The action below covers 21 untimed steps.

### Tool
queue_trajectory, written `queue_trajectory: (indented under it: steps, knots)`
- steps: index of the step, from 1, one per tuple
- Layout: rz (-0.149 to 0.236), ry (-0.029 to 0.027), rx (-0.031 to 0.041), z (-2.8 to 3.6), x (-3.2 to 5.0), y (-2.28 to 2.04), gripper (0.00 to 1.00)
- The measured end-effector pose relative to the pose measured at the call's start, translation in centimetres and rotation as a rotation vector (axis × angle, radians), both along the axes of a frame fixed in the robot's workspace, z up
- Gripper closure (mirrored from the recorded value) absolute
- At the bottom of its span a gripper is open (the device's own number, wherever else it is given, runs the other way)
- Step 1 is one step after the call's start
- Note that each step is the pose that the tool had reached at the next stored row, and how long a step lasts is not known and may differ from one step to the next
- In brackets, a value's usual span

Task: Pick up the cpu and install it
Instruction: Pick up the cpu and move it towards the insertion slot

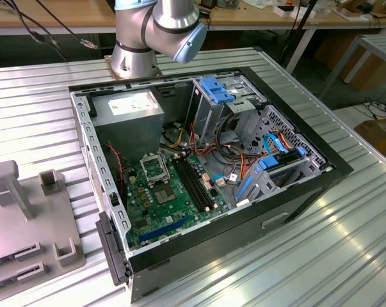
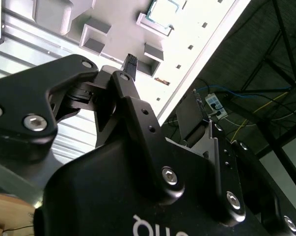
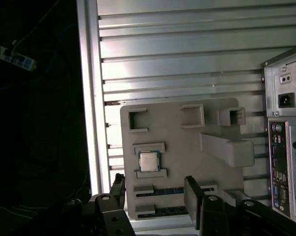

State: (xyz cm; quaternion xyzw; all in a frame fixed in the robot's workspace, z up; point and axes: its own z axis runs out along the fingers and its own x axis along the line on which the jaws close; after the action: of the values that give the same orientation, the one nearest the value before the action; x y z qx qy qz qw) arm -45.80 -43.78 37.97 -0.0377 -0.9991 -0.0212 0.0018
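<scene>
The cpu, a small pale silvery square, lies flat in a holder on the grey fixture plate; the second wrist view has the cpu near its edge. My gripper hangs above the plate, open, and nothing sits between its two black fingers. The cpu lies a little beyond the fingertips, roughly in line with the gap. One finger shows in the second wrist view. In the exterior view the green board lies inside the open computer case, with the silvery square-framed socket on it.
The grey fixture plate carries raised blocks and slots and sits on the ribbed metal table at the exterior view's left of the case. The case's rear panel stands beside the plate. The arm's base stands behind the case.
</scene>
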Motion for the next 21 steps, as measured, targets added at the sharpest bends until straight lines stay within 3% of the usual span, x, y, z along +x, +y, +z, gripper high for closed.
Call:
queue_trajectory:
  steps: [7,11,21]
  knots:
    - [0.003,0.0000,0.0002,0.00,0.00,0.00,0.40]
    - [0.068,0.0007,-0.0006,-0.17,0.00,0.00,0.40]
    - [0.129,0.0073,-0.0002,-2.16,0.00,-0.12,0.40]
